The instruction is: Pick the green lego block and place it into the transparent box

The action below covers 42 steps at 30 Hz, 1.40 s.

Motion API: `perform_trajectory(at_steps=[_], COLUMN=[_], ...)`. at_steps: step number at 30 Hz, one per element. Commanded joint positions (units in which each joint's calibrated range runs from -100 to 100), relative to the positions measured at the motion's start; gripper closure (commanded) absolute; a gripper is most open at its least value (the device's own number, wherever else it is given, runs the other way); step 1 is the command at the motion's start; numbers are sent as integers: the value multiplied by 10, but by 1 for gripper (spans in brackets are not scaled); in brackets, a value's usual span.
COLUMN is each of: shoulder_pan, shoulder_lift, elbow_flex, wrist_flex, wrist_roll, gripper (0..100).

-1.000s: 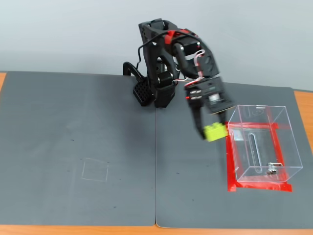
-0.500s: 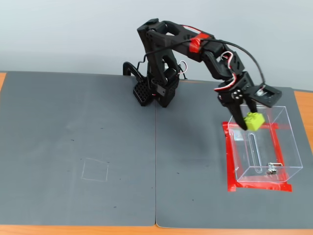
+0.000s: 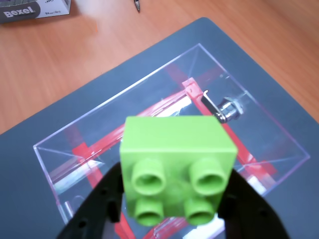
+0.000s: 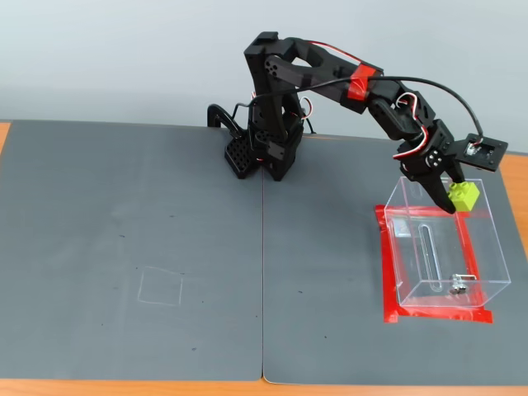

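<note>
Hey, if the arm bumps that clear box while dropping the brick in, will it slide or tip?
The transparent box looks thin-walled and empty, so probably light and easy to nudge. Its wide base on the dark mat suggests sliding rather than tipping. The red tape outline would reveal any shift.

lego block above transparent box, mat's right

Black plastic arm, red tape band, red-white wires, black cable, matte black pincer
</note>
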Motion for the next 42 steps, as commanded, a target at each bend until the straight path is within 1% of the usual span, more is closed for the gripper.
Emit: perform_trajectory(at_steps=[1,7,13,32,34,35,37,42], shoulder_pan=[-3,-7,-8,0,9,15,20,61], shoulder_lift=[0,10,14,4,4,3,-5,-56], elbow_flex=[-11,-11,-12,-7,-8,-10,-11,17], wrist_flex=[-19,-27,-27,-23,-20,-20,-20,-21], wrist_roll=[-2,-3,-3,-1,-1,-1,0,1], gripper=[83,83,73,73,76,82,89,97])
